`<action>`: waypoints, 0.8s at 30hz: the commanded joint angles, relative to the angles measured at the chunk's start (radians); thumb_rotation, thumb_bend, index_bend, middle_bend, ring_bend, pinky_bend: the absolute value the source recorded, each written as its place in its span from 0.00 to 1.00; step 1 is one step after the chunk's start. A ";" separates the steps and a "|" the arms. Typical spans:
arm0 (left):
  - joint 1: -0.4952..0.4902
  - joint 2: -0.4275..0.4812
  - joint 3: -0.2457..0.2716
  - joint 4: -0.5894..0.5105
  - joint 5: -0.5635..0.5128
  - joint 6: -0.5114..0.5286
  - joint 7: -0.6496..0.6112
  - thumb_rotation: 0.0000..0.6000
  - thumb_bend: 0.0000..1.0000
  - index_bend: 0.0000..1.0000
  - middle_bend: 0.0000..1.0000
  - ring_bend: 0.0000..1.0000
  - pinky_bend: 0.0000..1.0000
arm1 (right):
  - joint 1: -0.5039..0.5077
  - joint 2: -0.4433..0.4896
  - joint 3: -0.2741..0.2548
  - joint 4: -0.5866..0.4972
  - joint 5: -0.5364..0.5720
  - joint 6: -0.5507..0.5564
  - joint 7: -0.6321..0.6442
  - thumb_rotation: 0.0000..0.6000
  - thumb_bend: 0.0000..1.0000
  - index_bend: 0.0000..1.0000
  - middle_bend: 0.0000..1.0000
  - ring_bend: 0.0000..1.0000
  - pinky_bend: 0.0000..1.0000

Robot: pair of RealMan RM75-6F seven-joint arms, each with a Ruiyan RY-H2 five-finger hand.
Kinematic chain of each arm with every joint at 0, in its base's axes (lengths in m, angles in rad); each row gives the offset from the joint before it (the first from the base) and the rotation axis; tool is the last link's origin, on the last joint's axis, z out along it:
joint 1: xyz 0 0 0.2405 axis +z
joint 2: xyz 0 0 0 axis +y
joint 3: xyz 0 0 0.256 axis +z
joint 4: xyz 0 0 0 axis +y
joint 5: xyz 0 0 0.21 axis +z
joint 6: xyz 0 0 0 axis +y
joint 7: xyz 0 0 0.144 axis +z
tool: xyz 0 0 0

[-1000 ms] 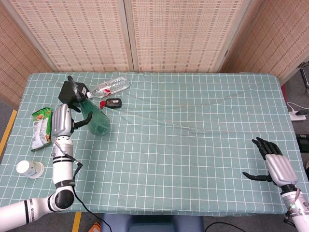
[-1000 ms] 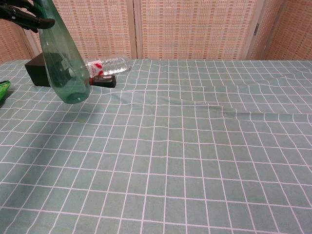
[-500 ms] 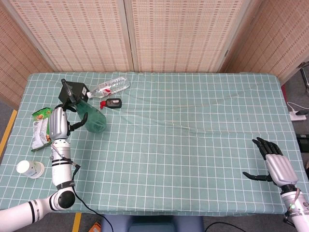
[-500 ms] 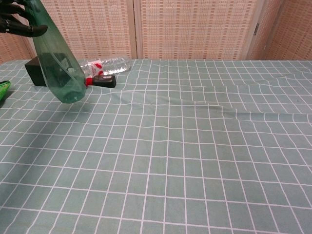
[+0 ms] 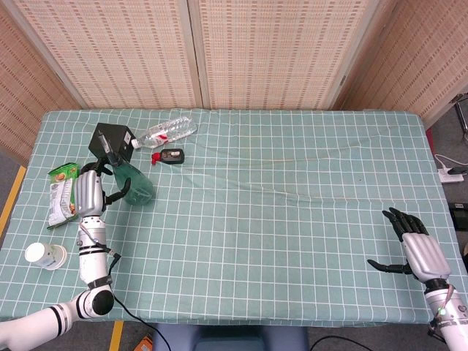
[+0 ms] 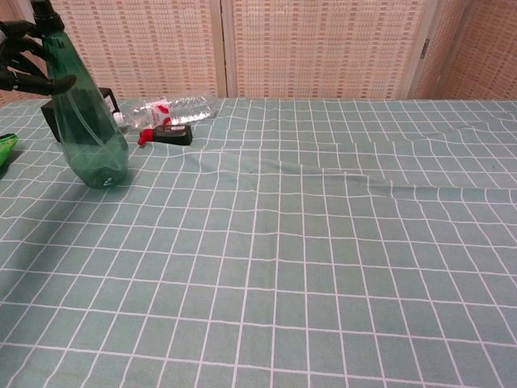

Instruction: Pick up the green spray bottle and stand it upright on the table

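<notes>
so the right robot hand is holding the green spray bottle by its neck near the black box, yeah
Not quite: the left robot hand is holding the green spray bottle by its neck near the black box, as the head view shows. The right robot hand rests open, far across the table.

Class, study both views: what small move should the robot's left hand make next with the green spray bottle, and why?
Probably settle the base fully, then open the fingers. The left hand holds the green spray bottle near its neck, and it looks nearly upright, with its base at the tablecloth.

Head view looks steeply down over the whole table (image 5: 292, 219); chest view skims it low.
</notes>
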 commanded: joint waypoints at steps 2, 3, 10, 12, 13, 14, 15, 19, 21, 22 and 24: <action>0.002 -0.010 0.005 0.019 0.011 -0.008 -0.001 1.00 0.34 0.30 0.59 0.43 0.23 | -0.001 -0.001 0.000 0.000 0.000 0.002 -0.002 1.00 0.00 0.00 0.00 0.00 0.00; 0.002 -0.013 0.010 0.029 0.020 -0.006 0.003 1.00 0.34 0.30 0.58 0.43 0.23 | -0.001 -0.001 0.000 0.000 0.000 0.002 -0.003 1.00 0.00 0.00 0.00 0.00 0.00; 0.013 -0.025 0.024 0.048 0.054 -0.003 -0.008 1.00 0.34 0.27 0.53 0.42 0.22 | -0.001 0.001 0.000 0.000 -0.001 0.000 -0.002 1.00 0.00 0.00 0.00 0.00 0.00; 0.015 -0.024 0.023 0.043 0.055 -0.007 -0.009 1.00 0.34 0.24 0.48 0.41 0.22 | -0.001 0.001 -0.001 -0.001 -0.003 0.000 0.001 1.00 0.00 0.00 0.00 0.00 0.00; 0.017 -0.023 0.022 0.041 0.054 -0.009 -0.008 1.00 0.33 0.23 0.47 0.41 0.21 | -0.001 0.001 -0.001 -0.001 -0.003 0.000 0.001 1.00 0.00 0.00 0.00 0.00 0.00; 0.018 -0.022 0.021 0.037 0.053 -0.012 -0.007 1.00 0.33 0.22 0.46 0.40 0.21 | 0.000 0.001 -0.001 -0.001 -0.004 0.000 0.002 1.00 0.00 0.00 0.00 0.00 0.00; 0.019 -0.021 0.019 0.031 0.051 -0.014 -0.006 1.00 0.32 0.21 0.45 0.40 0.20 | 0.000 0.002 -0.001 0.000 -0.005 0.000 0.003 1.00 0.00 0.00 0.00 0.00 0.00; 0.021 -0.015 0.013 0.015 0.049 -0.020 0.004 1.00 0.31 0.17 0.39 0.37 0.18 | 0.000 0.003 -0.003 0.000 -0.009 -0.002 0.006 1.00 0.00 0.00 0.00 0.00 0.00; 0.023 -0.010 0.006 0.005 0.041 -0.025 0.006 1.00 0.29 0.14 0.34 0.34 0.16 | 0.000 0.004 -0.003 0.001 -0.010 -0.004 0.009 1.00 0.00 0.00 0.00 0.00 0.00; 0.025 -0.006 0.004 0.000 0.039 -0.028 0.006 1.00 0.29 0.13 0.32 0.33 0.16 | 0.000 0.004 -0.003 0.001 -0.011 -0.004 0.011 1.00 0.00 0.00 0.00 0.00 0.00; 0.028 0.002 0.001 -0.008 0.036 -0.033 0.008 1.00 0.27 0.10 0.27 0.28 0.15 | 0.001 0.005 -0.003 0.001 -0.012 -0.005 0.014 1.00 0.00 0.00 0.00 0.00 0.00</action>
